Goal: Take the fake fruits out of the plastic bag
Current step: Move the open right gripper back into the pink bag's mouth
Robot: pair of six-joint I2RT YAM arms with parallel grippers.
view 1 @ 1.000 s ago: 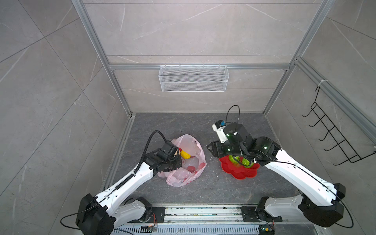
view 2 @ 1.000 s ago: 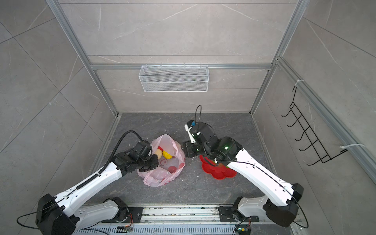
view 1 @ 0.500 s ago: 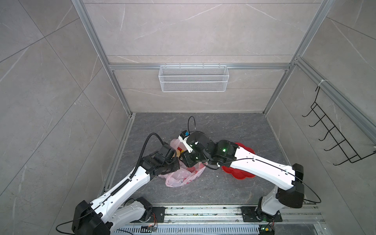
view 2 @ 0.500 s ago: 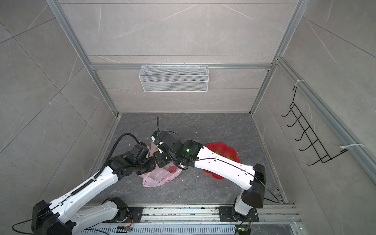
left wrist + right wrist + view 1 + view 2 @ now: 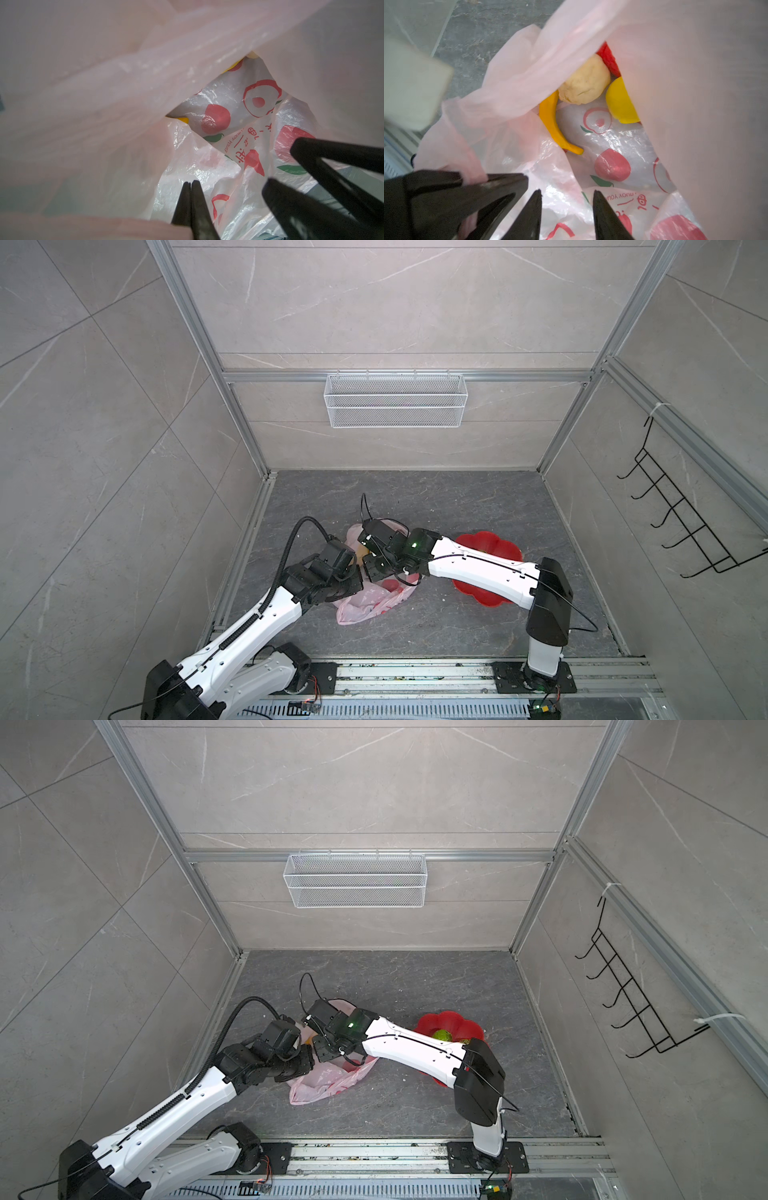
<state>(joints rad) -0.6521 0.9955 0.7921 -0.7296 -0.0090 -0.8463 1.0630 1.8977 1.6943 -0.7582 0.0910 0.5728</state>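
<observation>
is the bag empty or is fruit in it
Not empty: the right wrist view shows a banana, cream ball, yellow ball and red piece inside the bag.

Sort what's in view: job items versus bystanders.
Job: plastic bag; banana, cream fruit, yellow fruit, red fruit inside it; green fruit in the red dish; left gripper pinching the bag, right gripper open at its mouth.
Bystanders: wire basket; hook rack.

Around me, pale grey marble-look tile walls (image 5: 395, 302) on 3 sides, aluminium frame posts (image 5: 194, 323) in corners, white wire basket (image 5: 395, 400) centre on back wall, black wire hook rack (image 5: 681, 506) at frame right, dark grey stone floor (image 5: 457, 497), metal rail (image 5: 415, 672) along bottom edge, even flat light.
</observation>
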